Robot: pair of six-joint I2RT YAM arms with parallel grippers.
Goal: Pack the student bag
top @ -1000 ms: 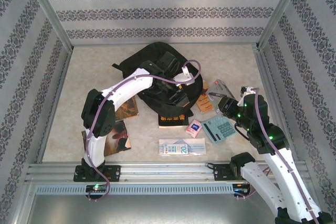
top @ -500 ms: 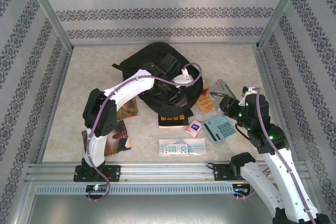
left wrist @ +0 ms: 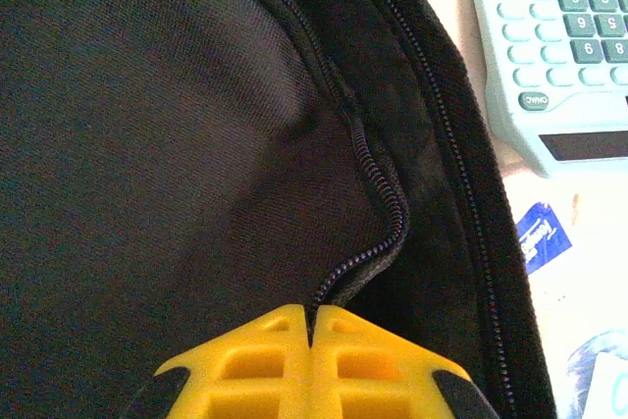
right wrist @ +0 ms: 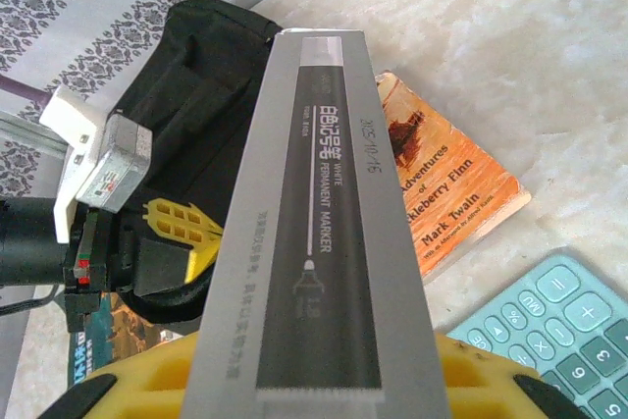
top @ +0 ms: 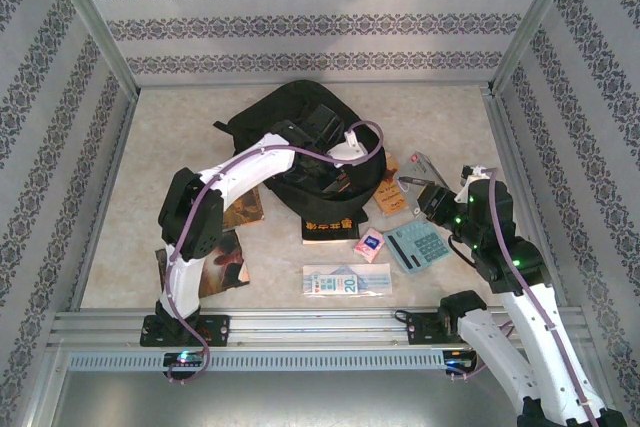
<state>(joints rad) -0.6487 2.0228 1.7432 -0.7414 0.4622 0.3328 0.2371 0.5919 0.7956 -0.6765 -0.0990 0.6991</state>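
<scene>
Left hand (left wrist: 310,331) is closed tight, pinching the zip edge of the student bag (left wrist: 147,144), which lies flat at the middle of the tabletop (top: 170,127). Right hand (right wrist: 314,390) is clamped on a grey marker box (right wrist: 319,193), above a Mark Twain paperback (right wrist: 446,188) and a teal calculator (right wrist: 559,331) just right of the bag.

— Any open tabletop (top: 165,142)?
— Yes: both far corners lie bare.
— And the near side?
— Crowded. The left arm (top: 240,169) stretches across the backpack, left claw (left wrist: 312,321) pinched on the zip edge. Right of it an orange book (top: 391,196), calculator (top: 415,244), small card (top: 370,244) and flat packet (top: 345,280) sit close together, with the right claw (right wrist: 319,380) gripping a grey box (right wrist: 314,193) beside them. Two books (top: 246,209) lie left.
</scene>
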